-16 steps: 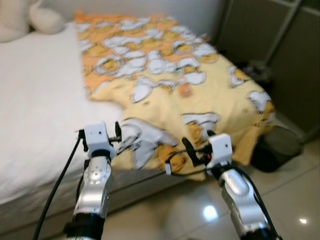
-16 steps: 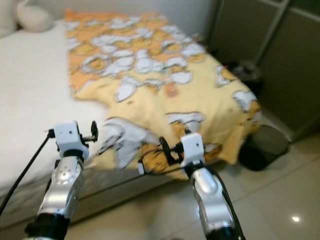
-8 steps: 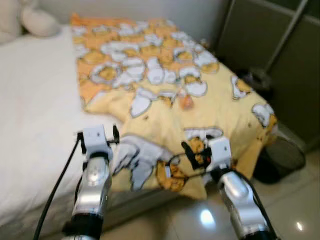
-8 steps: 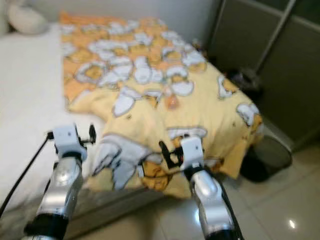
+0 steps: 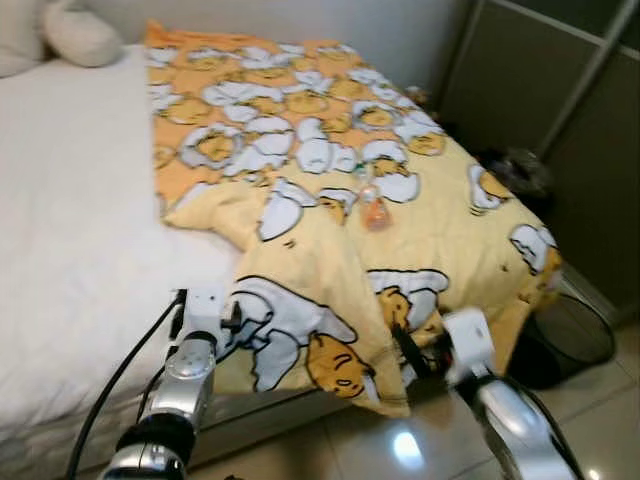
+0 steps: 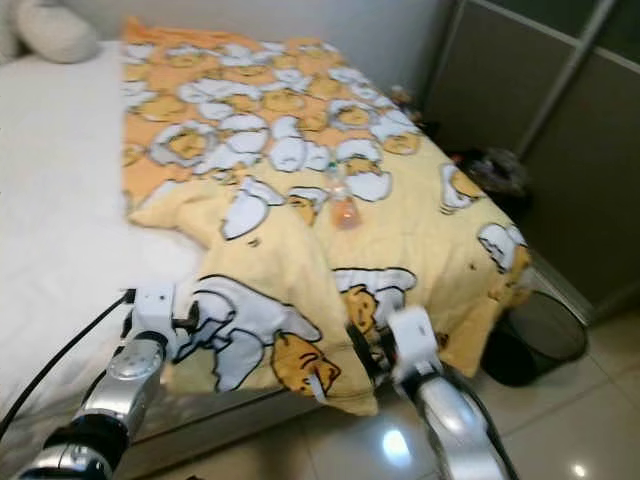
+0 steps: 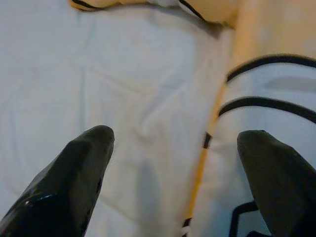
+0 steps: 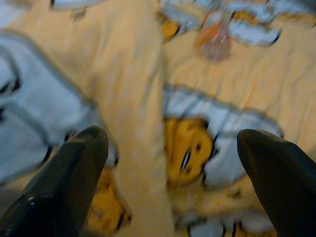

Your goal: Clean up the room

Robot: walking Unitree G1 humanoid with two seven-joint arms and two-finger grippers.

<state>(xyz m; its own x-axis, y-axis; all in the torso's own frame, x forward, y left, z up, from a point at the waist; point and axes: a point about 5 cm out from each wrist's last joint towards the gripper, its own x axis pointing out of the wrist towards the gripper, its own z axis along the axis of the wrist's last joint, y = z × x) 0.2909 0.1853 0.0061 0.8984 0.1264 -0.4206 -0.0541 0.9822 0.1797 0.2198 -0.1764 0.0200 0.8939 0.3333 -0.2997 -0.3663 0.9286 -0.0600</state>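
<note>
While both end effectors gape empty, the left end effector [image 7: 170, 163] straddles the yellow blanket's [image 5: 330, 230] edge on the bed [image 5: 70, 220]; the right end effector [image 8: 170, 163] faces a small bottle [image 8: 216, 37] farther up the blanket.

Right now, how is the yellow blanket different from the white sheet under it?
The blanket is yellow and orange with cartoon egg pictures; the sheet is plain white. The blanket is rumpled, with a folded edge and a corner hanging off the bed; the sheet lies fairly flat. The blanket has a small bottle on it; the sheet has a pillow at its far end. Both lie on the bed, before the open left gripper and right gripper.
</note>
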